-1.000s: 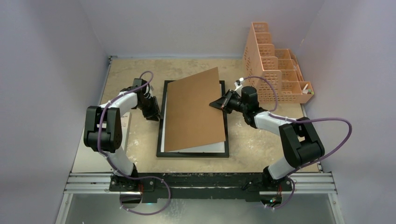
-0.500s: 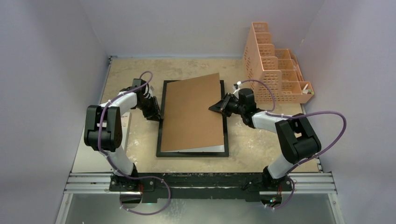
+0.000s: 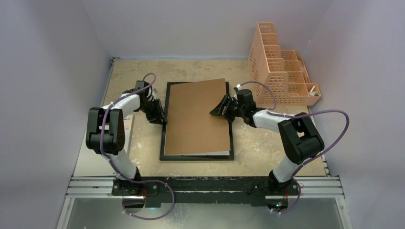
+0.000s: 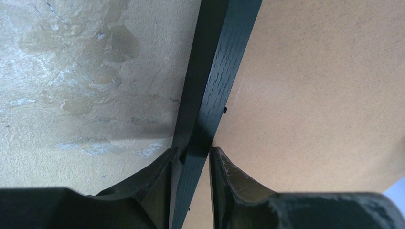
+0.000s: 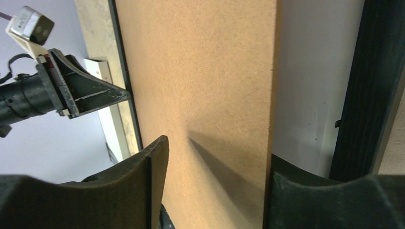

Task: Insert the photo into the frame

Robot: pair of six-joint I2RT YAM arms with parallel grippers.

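The black frame [image 3: 196, 157] lies flat mid-table with the brown backing board [image 3: 198, 117] resting on it, slightly skewed. The photo's print is hidden; only a white strip [image 3: 217, 153] shows under the board's near edge, and a white surface [image 5: 305, 71] shows between board [image 5: 200, 71] and frame rail [image 5: 377, 71]. My left gripper [image 4: 191, 150] pinches the frame's left rail [image 4: 219, 57], one finger outside it, the other on the board [image 4: 325, 86]. My right gripper [image 5: 217, 150] is open, its fingers wide apart over the board's right edge. From above, the left gripper [image 3: 159, 117] and right gripper [image 3: 217, 109] flank the board.
A peach mesh organizer [image 3: 279, 71] stands at the back right, close behind the right arm. A flat white object [image 3: 128, 129] lies on the table beside the left arm. Walls close in the table on the left, back and right.
The right gripper has opened and let go of the board. The board's raised right side has come lower but is still off the frame. The right gripper moved down; the left arm stayed put.
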